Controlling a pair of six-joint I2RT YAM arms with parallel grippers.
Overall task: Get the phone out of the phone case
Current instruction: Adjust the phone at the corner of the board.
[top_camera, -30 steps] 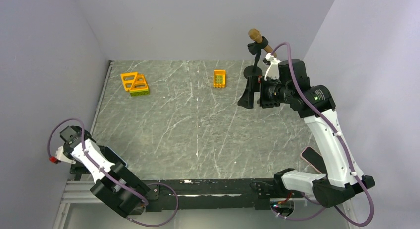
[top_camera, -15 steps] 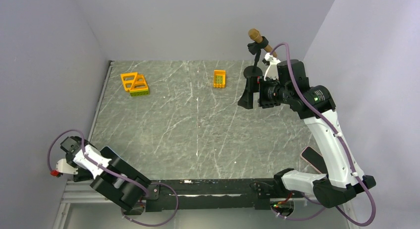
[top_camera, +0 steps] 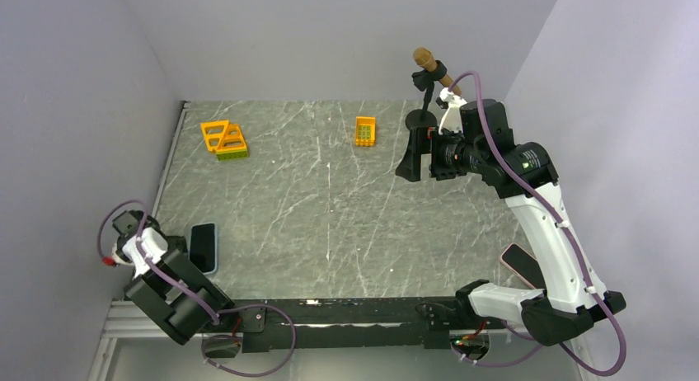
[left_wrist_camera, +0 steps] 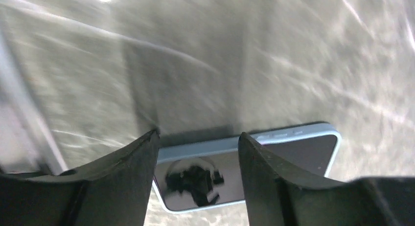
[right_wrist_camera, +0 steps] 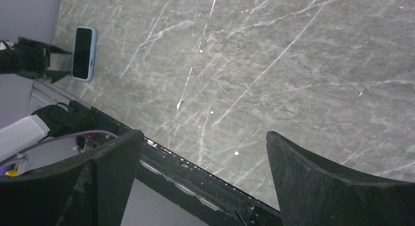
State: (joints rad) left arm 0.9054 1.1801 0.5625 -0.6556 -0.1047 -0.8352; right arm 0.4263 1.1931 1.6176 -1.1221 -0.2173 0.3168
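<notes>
The phone (top_camera: 203, 247), dark screen up, sits in a light blue case (left_wrist_camera: 274, 138) and lies flat on the grey table near the front left corner. My left gripper (top_camera: 181, 249) is low on its left side. In the left wrist view that left gripper (left_wrist_camera: 198, 134) has its jaws apart over one end of the phone (left_wrist_camera: 200, 179), and its fingers (left_wrist_camera: 122, 182) are not clamped on it. My right gripper (top_camera: 412, 162) hangs high over the far right of the table. It (right_wrist_camera: 200, 134) stands wide open and empty.
Orange toy pieces (top_camera: 224, 138) and a small orange block (top_camera: 365, 131) lie at the back. A microphone on a black stand (top_camera: 426, 76) rises at the back right. A pinkish flat object (top_camera: 519, 265) lies by the right arm's base. The black front rail (right_wrist_camera: 195, 172) borders the table.
My left arm has moved a little lower at the near left. The phone, partly hidden under the arm before, now lies in full view beside the gripper. The right arm has barely moved.
</notes>
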